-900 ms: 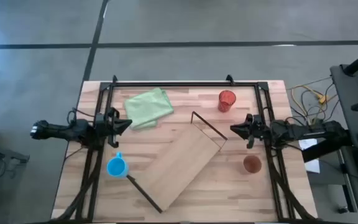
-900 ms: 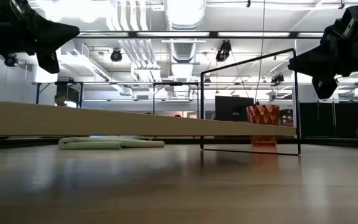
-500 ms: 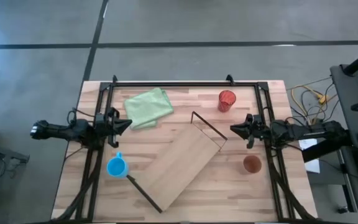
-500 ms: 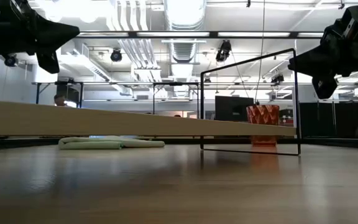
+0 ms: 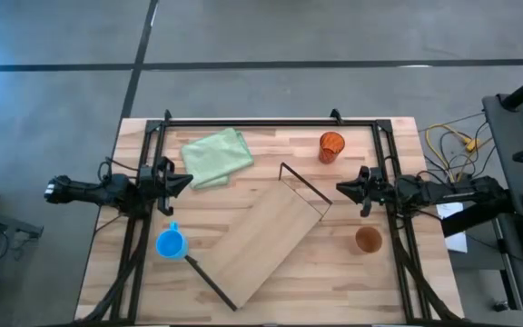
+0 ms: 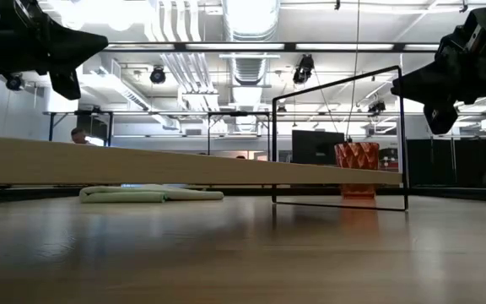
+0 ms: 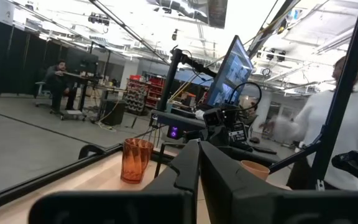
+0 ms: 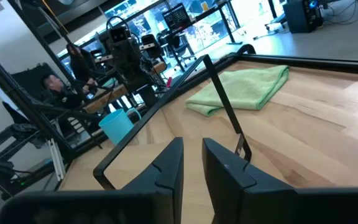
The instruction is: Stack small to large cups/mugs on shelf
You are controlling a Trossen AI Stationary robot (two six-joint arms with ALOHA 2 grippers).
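Note:
The light-wood shelf (image 5: pixel 266 241) lies slantwise at the table's middle and stands on its black frame ends (image 6: pixel 340 139). The blue mug (image 5: pixel 171 243) stands on the table by the shelf's near left end. The red ribbed tumbler (image 5: pixel 331 145) stands at the far right. The brown-orange cup (image 5: pixel 368 239) stands at the near right. My left gripper (image 5: pixel 182 182) hovers shut at the table's left side, above the table. My right gripper (image 5: pixel 343 189) hovers at the right side, near the shelf's far end, its fingers a narrow gap apart. Neither holds anything.
A folded green cloth (image 5: pixel 216 156) lies at the far left of the table. A black frame (image 5: pixel 271 121) runs along the table's far and side edges. Bare wood shows between the shelf and the near edge. People sit in the room beyond.

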